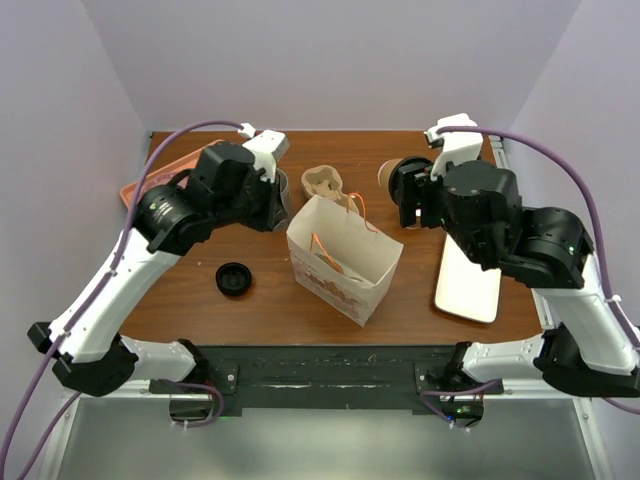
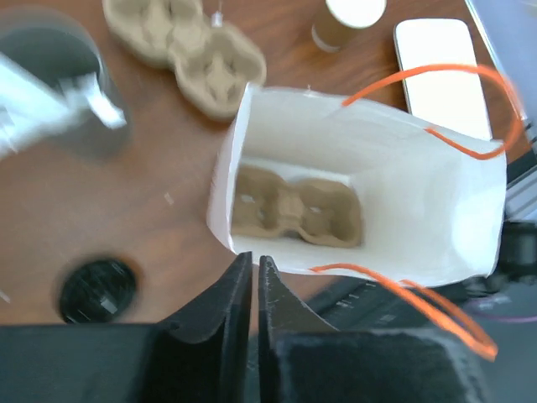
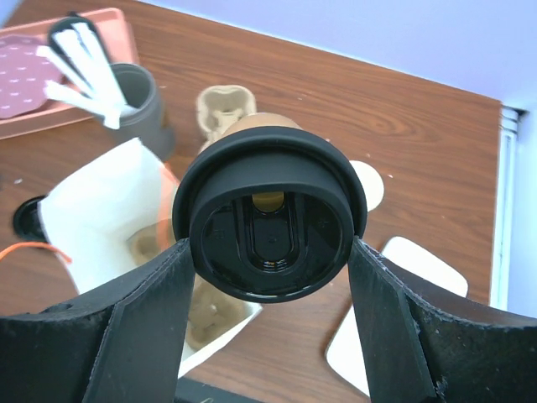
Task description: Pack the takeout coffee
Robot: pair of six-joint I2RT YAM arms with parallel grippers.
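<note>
My right pincer point(image 3: 268, 249) is grasping a black lid point(image 3: 270, 220) by its rim, and the cup point(image 2: 346, 23) shows tan just behind it. Whether the lid is seated I cannot tell. The cup is held tilted in the air, just right of the bag point(image 1: 335, 290), so this arm is nearer. My left pincer point(image 2: 255, 277) is clenched and empty beside the bag. The carrier point(image 2: 294, 210) inside lies lengthwise, and orange handles point(image 2: 453, 109) arch across the mouth.

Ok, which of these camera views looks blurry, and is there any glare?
Left wrist view: smeared, worst on the grey tumbler and the black lid on the table. Right wrist view: the black lid is sharp, with a slight sheen. Top view: crisp and evenly lit, only soft shadows by the paper bag.
</note>
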